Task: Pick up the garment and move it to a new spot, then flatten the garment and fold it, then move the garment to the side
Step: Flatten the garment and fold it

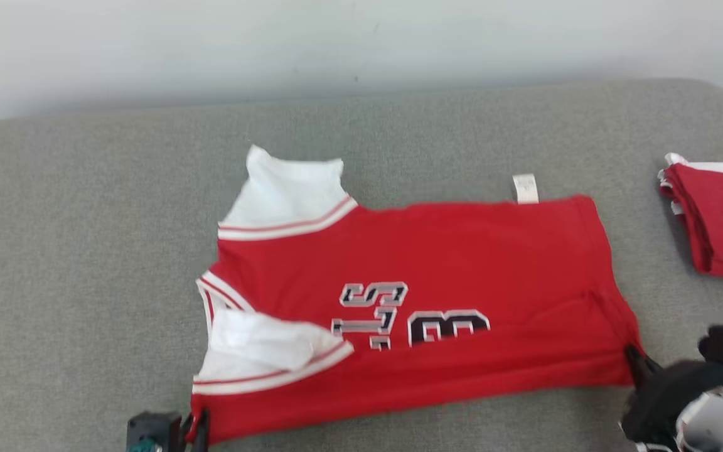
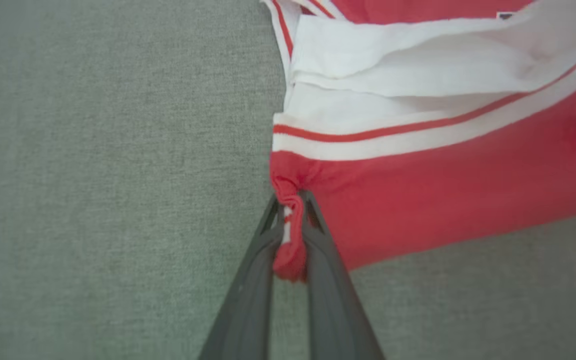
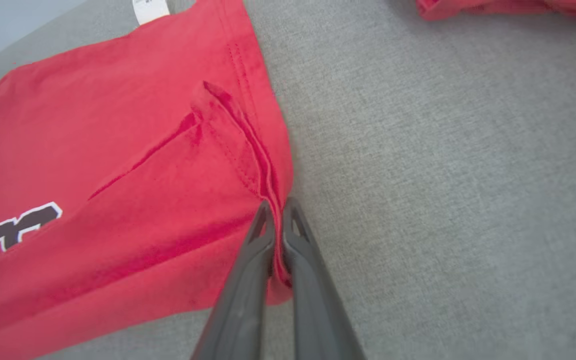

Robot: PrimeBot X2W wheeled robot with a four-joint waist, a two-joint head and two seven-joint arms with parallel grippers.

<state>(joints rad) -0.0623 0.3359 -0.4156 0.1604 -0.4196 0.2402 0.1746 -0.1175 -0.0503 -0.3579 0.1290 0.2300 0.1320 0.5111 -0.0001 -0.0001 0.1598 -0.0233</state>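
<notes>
Our red garment [image 1: 462, 251] lies on the grey soft surface [image 1: 85, 251] with its near side folded over. Our left gripper [image 1: 196, 427] has its jaws pinched tight on the near sleeve-end corner. Our right gripper [image 1: 634, 359] pinches the near hem corner.

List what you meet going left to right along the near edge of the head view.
The left gripper, pinching a near corner → red shirt → right gripper, pinching the other near corner.

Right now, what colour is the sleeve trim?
Sleeve trim: white with a red stripe; left wrist view.
</notes>
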